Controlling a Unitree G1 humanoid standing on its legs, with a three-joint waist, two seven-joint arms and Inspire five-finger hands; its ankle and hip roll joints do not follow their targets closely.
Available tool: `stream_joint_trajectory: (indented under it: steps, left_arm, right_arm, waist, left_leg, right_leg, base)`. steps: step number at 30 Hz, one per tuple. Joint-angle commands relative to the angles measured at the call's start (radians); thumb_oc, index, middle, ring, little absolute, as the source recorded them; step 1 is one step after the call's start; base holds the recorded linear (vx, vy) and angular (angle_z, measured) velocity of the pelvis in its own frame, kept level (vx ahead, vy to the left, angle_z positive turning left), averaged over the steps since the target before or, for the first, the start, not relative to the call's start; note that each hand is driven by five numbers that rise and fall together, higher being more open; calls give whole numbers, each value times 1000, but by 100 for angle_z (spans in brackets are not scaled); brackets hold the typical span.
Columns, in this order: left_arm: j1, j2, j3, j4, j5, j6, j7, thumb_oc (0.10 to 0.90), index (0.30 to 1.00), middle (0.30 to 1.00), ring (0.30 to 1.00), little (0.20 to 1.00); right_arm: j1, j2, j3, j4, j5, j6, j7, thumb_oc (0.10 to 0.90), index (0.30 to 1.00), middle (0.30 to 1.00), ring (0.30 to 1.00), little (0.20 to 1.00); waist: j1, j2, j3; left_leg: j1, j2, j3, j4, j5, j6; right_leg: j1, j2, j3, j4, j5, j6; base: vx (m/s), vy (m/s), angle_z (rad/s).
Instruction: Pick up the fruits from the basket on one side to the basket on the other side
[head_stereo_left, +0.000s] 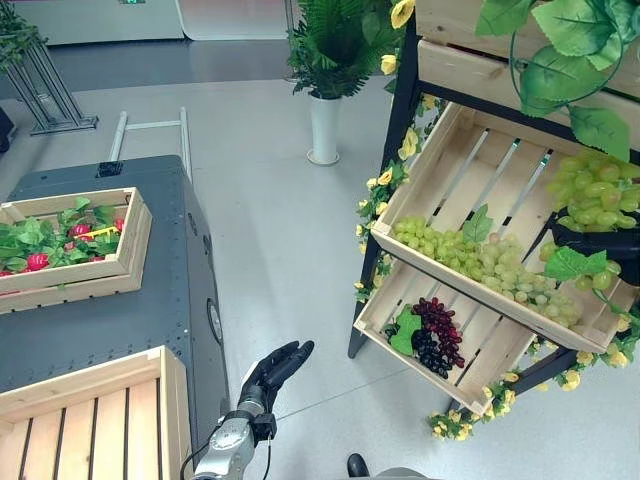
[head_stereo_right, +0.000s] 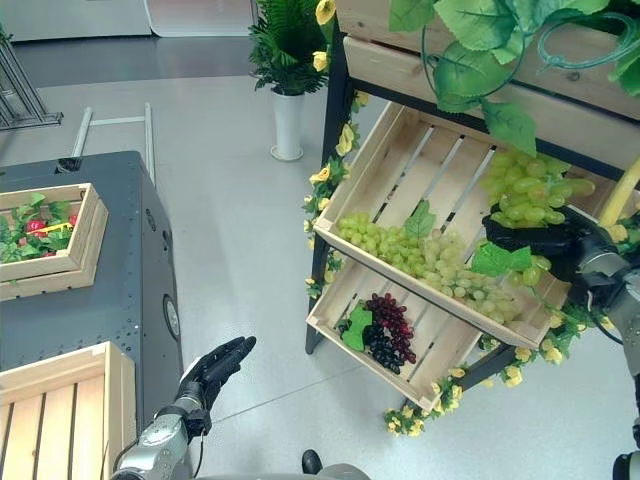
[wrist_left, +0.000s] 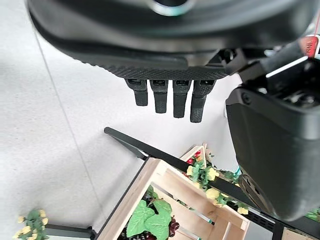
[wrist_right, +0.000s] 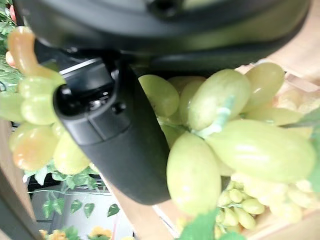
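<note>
My right hand (head_stereo_right: 545, 240) is shut on a bunch of green grapes (head_stereo_right: 525, 185), held just above the right end of the tilted upper crate (head_stereo_left: 430, 175) on the wooden stand. In the right wrist view the thumb (wrist_right: 115, 145) lies across the green grapes (wrist_right: 235, 140). More green grapes (head_stereo_left: 470, 255) lie along that crate's lower edge. A dark purple bunch (head_stereo_left: 437, 335) rests in the lower crate (head_stereo_left: 490, 350). My left hand (head_stereo_left: 275, 368) hangs open low over the floor, its fingers (wrist_left: 170, 100) straight, holding nothing.
On the grey table (head_stereo_left: 150, 310) at the left stand a crate of leaves and red fruit (head_stereo_left: 60, 240) and an empty slatted crate (head_stereo_left: 90, 420). A potted fern in a white vase (head_stereo_left: 323, 125) stands behind. Yellow flower garlands (head_stereo_left: 385, 185) trim the stand's frame.
</note>
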Motion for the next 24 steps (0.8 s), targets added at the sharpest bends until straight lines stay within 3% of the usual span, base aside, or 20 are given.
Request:
stream_joint_trajectory:
  steps: [1, 8, 9, 10, 24]
  left_arm:
    - [-77, 20, -43, -15, 39, -97, -33, 800, 900, 900, 900, 900]
    - [-90, 26, -45, -23, 30, -95, -45, 800, 900, 900, 900, 900]
    - [-90, 26, -45, -22, 30, -95, -46, 800, 900, 900, 900, 900]
    - [-92, 27, -44, -21, 31, -93, -52, 800, 900, 900, 900, 900]
    - [-78, 25, -42, -39, 36, -89, -55, 800, 900, 900, 900, 900]
  right_arm:
    - [-243, -101, -17, 119, -91, -69, -40, 400, 300, 300, 300, 300]
    - [-321, -118, 100, 232, -169, -64, -6, 400, 300, 300, 300, 300]
    - [-324, -118, 102, 235, -171, -65, -5, 452, 378, 378, 378, 378]
    - [-326, -116, 110, 240, -180, -63, -6, 800, 900, 900, 900, 900]
    - [-243, -116, 75, 163, -218, -161, -62, 800, 900, 900, 900, 900]
  waist:
    - [56, -31, -65]
    - [69, -32, -58]
    - [69, -32, -57]
    - [70, -32, -57]
    - [55, -28, -56]
  left_leg:
    - [-19, -7, -69, 9, -95, -15]
    - [-17, -8, -80, 9, -89, -14]
    - [-17, -8, -81, 9, -89, -14]
    - [-17, -8, -82, 9, -88, -14]
    - [-20, -8, -70, 9, -88, -13]
  right_leg:
    - [63, 37, -87, 3, -52, 12]
    - [67, 35, -92, 3, -52, 7]
    - [67, 35, -92, 3, -52, 7]
    - [68, 34, -92, 3, -52, 7]
    - [61, 36, -79, 3, -54, 6]
  base:
    - [0, 0, 0]
    - [0, 0, 0]
    - [0, 0, 0]
    - [0, 0, 0]
    - [0, -1, 0]
